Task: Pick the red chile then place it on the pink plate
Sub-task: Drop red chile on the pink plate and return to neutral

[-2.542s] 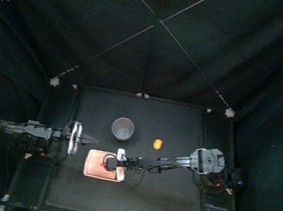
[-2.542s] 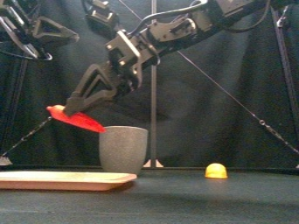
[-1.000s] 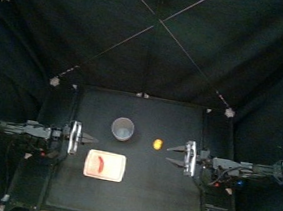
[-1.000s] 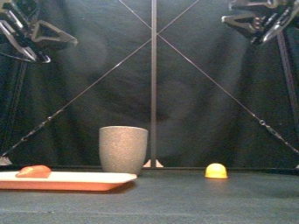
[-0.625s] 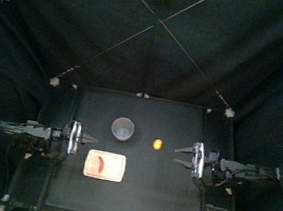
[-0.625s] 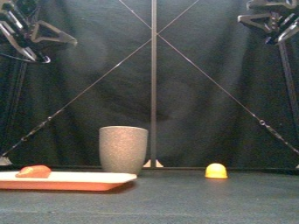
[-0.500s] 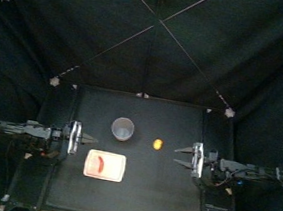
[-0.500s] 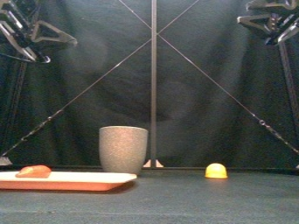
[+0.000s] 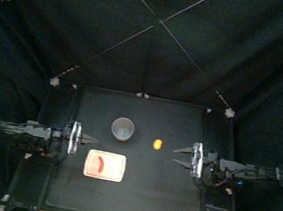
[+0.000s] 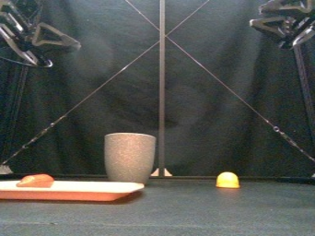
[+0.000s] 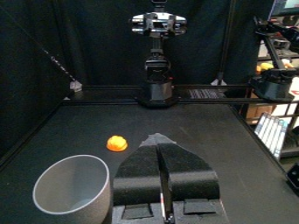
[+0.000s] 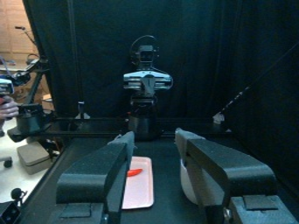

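The red chile (image 9: 104, 161) lies on the pink plate (image 9: 91, 169) at the table's left front. The front view shows the chile (image 10: 36, 181) resting near the left end of the plate (image 10: 87, 189). In the right wrist view the chile (image 12: 135, 171) and plate (image 12: 140, 192) lie far ahead of my open, empty right gripper (image 12: 152, 136). This gripper (image 9: 189, 157) hovers at the table's right side, high above it (image 10: 275, 26). My left gripper (image 11: 160, 140) is shut on nothing and rests at the left side (image 9: 76, 139).
A tall grey cup (image 9: 125, 128) stands behind the plate, near the table's middle (image 10: 129, 157). A small yellow toy (image 9: 158, 143) lies to its right (image 10: 227, 180). In the left wrist view the cup (image 11: 73, 185) and the yellow toy (image 11: 117, 143) are close ahead.
My right gripper held the chile above the plate, let it go there, then drew back to the right and up. The chile now rests on the plate. The left arm stayed still.
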Controlling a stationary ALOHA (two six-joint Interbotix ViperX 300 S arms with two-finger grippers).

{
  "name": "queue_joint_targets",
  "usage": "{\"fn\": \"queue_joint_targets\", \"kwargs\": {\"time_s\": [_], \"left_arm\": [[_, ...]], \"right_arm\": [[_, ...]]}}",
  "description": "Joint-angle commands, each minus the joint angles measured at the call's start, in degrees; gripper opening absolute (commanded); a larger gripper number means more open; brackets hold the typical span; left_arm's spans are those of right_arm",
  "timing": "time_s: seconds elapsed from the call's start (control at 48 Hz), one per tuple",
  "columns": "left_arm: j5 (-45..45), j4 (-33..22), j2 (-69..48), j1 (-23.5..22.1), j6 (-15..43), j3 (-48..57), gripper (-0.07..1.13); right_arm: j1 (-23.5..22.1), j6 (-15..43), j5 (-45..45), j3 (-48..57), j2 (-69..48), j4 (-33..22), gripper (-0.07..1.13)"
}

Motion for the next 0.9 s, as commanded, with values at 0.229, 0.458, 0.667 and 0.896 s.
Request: {"fn": "queue_joint_targets", "kwargs": {"time_s": [0.229,0.458,0.667,0.896], "left_arm": [[-0.26,0.26,0.09,0.35,0.09,-0.79,-0.02],[-0.26,0.26,0.09,0.79,0.09,-0.53,-0.02],[-0.26,0.09,0.09,1.76,0.0,0.0,-0.02],[-0.26,0.18,0.18,1.76,0.0,0.09,-0.02]], "right_arm": [[-0.18,0.0,-0.18,-0.53,0.79,0.09,0.82],[-0.18,0.0,-0.18,0.26,0.79,0.0,0.82],[-0.35,-0.09,-0.09,1.14,0.7,0.09,0.82],[-1.32,0.0,-0.18,2.11,0.79,0.0,0.82]]}}
